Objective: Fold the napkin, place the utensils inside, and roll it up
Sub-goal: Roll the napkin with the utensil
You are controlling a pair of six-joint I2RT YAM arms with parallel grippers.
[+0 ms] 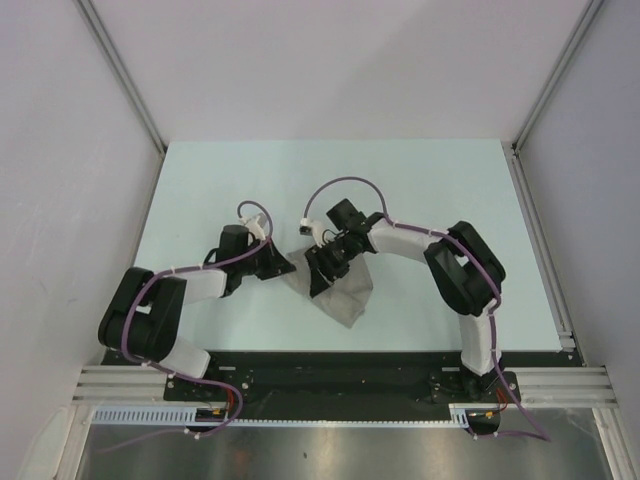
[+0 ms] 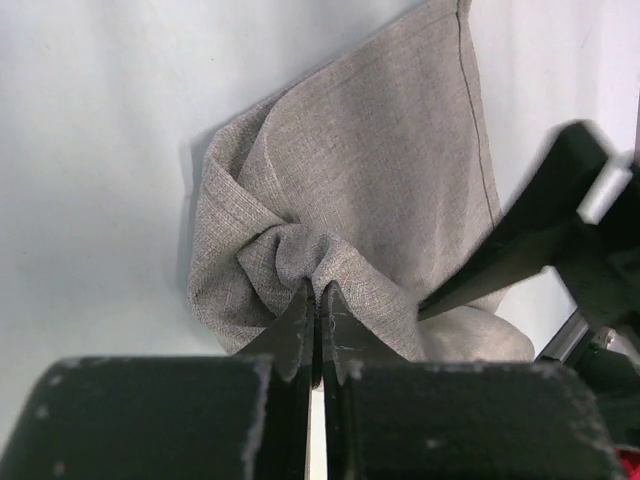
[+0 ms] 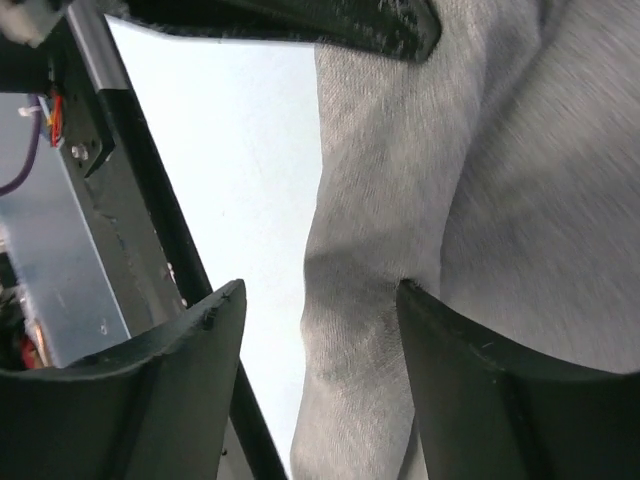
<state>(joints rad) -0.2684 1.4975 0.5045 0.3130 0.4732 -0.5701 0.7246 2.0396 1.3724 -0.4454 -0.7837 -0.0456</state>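
Pale table (image 1: 220, 180), bunched grey napkin (image 1: 352, 300) lying on it near the front edge

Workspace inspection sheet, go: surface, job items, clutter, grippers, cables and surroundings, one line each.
Surface: pale table, no marks seen.
Job's things: napkin bunched and creased at mid table; utensils not seen in any view.
Clutter: nothing seen.
Grippers: left gripper shut on a napkin fold; right gripper open, jaws astride the napkin's edge.
Cables: purple cables looped along both arms.
Surroundings: pale walls on three sides; metal rails at the near edge.
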